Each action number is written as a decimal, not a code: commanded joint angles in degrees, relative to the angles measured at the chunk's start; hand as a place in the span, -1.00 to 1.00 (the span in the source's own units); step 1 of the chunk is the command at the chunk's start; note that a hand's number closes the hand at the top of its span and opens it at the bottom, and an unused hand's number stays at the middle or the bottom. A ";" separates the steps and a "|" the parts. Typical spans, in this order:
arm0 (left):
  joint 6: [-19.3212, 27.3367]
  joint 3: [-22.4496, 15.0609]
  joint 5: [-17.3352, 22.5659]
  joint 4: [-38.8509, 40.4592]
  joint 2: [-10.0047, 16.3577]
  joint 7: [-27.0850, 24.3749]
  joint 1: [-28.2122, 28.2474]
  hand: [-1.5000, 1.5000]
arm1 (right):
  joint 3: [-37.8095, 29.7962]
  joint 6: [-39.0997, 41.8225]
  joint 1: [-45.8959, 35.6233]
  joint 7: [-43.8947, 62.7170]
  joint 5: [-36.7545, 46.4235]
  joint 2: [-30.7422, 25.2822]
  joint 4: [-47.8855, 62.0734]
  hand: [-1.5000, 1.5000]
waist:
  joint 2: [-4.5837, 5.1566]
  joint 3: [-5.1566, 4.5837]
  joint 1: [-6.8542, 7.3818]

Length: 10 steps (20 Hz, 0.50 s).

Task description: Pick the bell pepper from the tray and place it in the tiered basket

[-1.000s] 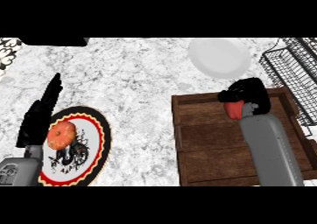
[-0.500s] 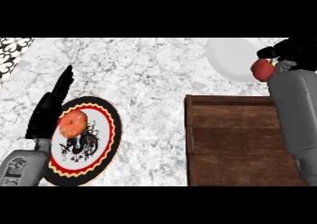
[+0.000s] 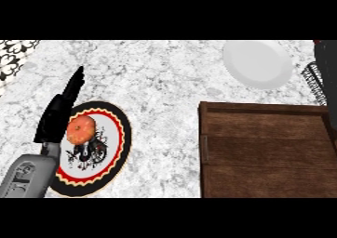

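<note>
Head view: the left hand (image 3: 59, 110) rests open, fingers straight, over a patterned plate (image 3: 108, 153) on the worktop (image 3: 164, 79). A dark shape at the right edge beside the basket (image 3: 314, 84) is probably the right hand (image 3: 333, 69), though its grip cannot be told. Only a sliver of the pepper shows, at the top right edge, not on the tray (image 3: 267, 153). Likely light, hollow and slick-skinned, it is best cupped round its broad body, not the stem.
</note>
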 commanded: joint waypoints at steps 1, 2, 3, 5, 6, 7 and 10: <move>-0.79 0.83 0.62 0.62 0.68 0.51 -1.18 0.00 | 0.20 1.14 -6.06 13.43 8.88 -1.93 7.03 1.00 | -0.26 0.03 -0.35; -0.19 0.45 0.09 0.71 0.16 -0.48 -1.01 0.00 | -0.03 1.37 -7.34 14.40 10.17 -1.55 8.31 1.00 | -0.31 0.04 -0.49; 0.36 0.15 0.08 0.30 -0.60 -0.31 -0.09 0.00 | -1.99 2.77 -8.85 13.60 9.39 -2.92 10.18 1.00 | -0.29 0.12 -0.16; -1.26 1.88 1.06 1.06 1.68 -0.63 0.10 0.00 | -2.59 3.30 -12.53 15.13 10.98 -1.94 11.74 1.00 | -0.64 0.12 -0.28; 0.41 0.65 -0.35 1.83 -0.18 0.99 -2.31 0.00 | -3.28 2.93 -13.98 13.17 10.78 -2.28 13.28 1.00 | -0.40 0.23 -1.49; 0.29 1.15 -0.14 0.67 0.51 1.11 -1.38 0.00 | -4.61 -0.25 -12.73 13.04 10.71 -2.34 14.26 1.00 | -0.49 0.33 -1.25; 0.22 0.92 0.32 1.92 -0.58 0.92 -0.66 0.00 | -6.40 -1.49 -15.98 11.35 11.48 -3.06 15.69 1.00 | -0.65 0.31 -2.14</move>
